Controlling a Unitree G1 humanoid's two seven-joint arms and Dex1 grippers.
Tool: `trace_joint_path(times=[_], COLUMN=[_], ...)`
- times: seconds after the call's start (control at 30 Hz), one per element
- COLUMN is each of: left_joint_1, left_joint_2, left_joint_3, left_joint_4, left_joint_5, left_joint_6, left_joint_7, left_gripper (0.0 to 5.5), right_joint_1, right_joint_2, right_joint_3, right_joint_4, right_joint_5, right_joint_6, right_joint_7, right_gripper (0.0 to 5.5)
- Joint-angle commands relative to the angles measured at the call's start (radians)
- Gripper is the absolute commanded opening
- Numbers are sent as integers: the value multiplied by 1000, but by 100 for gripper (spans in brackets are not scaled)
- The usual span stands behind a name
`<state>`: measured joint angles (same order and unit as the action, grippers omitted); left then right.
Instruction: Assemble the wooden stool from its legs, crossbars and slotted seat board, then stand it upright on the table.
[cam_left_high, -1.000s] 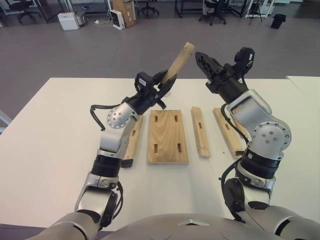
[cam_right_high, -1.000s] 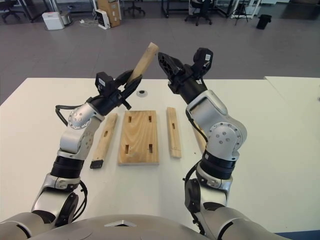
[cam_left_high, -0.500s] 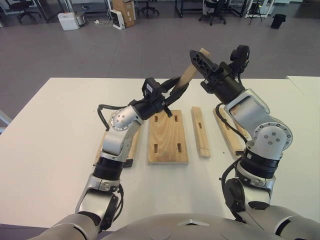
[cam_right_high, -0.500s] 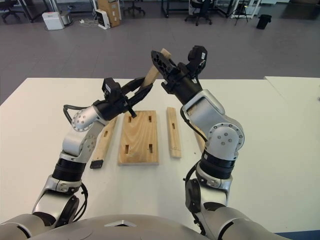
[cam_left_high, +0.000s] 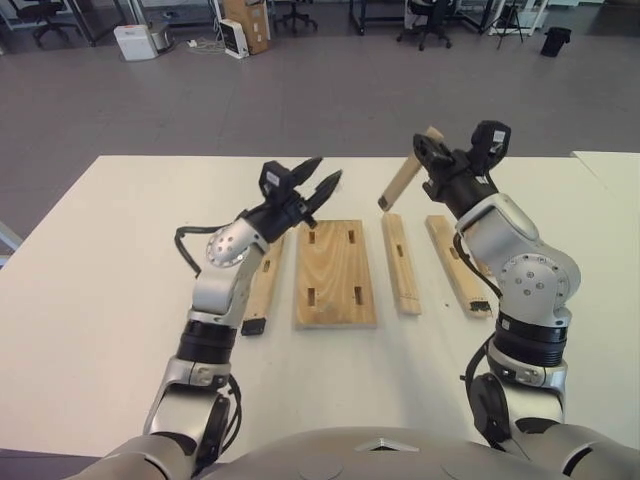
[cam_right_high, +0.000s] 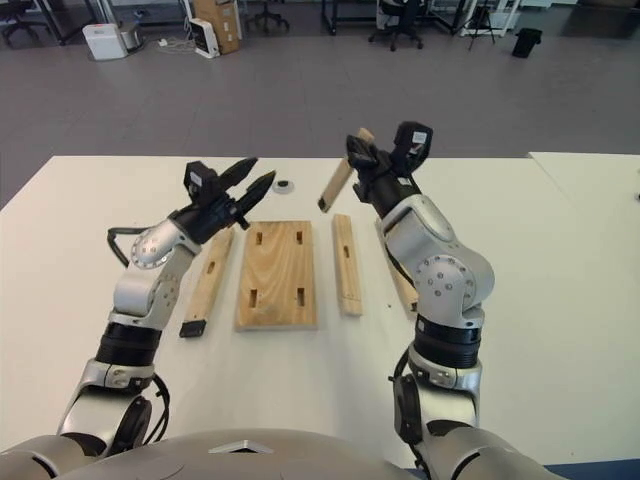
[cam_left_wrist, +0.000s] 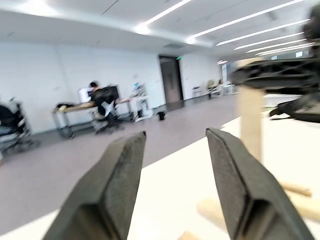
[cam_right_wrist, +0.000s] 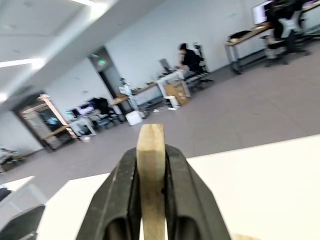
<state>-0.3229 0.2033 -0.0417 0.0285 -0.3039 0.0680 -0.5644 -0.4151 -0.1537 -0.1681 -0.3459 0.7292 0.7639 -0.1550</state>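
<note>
— What stood on the grey floor (cam_left_high: 300, 105)?
— A white box (cam_left_high: 135, 42), a cardboard box (cam_left_high: 250, 20), an office chair (cam_left_high: 428, 22) farther right.
— And on the table (cam_right_high: 560, 300)?
— A small dark disc (cam_right_high: 286, 185), near its far edge.

No text, number or label can be read anywhere. A small green sign (cam_right_wrist: 98, 62) glows above a doorway (cam_right_wrist: 109, 75), perhaps an exit marker, but its lettering is too blurred to make out.

Seat board (cam_left_high: 335, 272) flat; leg (cam_left_high: 401, 184) aloft
</note>
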Motion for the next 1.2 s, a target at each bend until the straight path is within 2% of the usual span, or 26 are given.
trace_joint_path(times=[0.03,0.1,0.17,0.33,0.53,0.83,1.03,1.2], left_joint_1=[130,164,171,147,118,140,149,181], left_joint_2=[28,24,39,63,67,60,49,51], left_joint_3=[83,103,103,136,139,144,133,130], left_joint_4=[-27,-39,-44,-23,42,75,97,85], left_joint_5=[7,5,2,11,22,26,46,52], left_joint_6=[28,33,48,42,14,-27,-49,-62], left_joint_7=[76,103,94,109,100,110,113,104], left_gripper=[219,219,219,219,219,219,219,219], right_joint_1=[89,144,180,218,222,183,169,282], right_joint_2=[-30,-20,-3,46,113,126,142,108], right_joint_3=[148,228,259,237,199,151,142,191], right_joint_4=[1,36,64,131,222,316,484,503], right_joint_5=[-210,-309,-370,-464,-479,-525,-555,-598], right_joint_6=[-101,-160,-198,-268,-350,-419,-499,-632], right_joint_7=[25,38,35,8,32,51,84,193], right_gripper=[42,42,42,42,42,42,42,42])
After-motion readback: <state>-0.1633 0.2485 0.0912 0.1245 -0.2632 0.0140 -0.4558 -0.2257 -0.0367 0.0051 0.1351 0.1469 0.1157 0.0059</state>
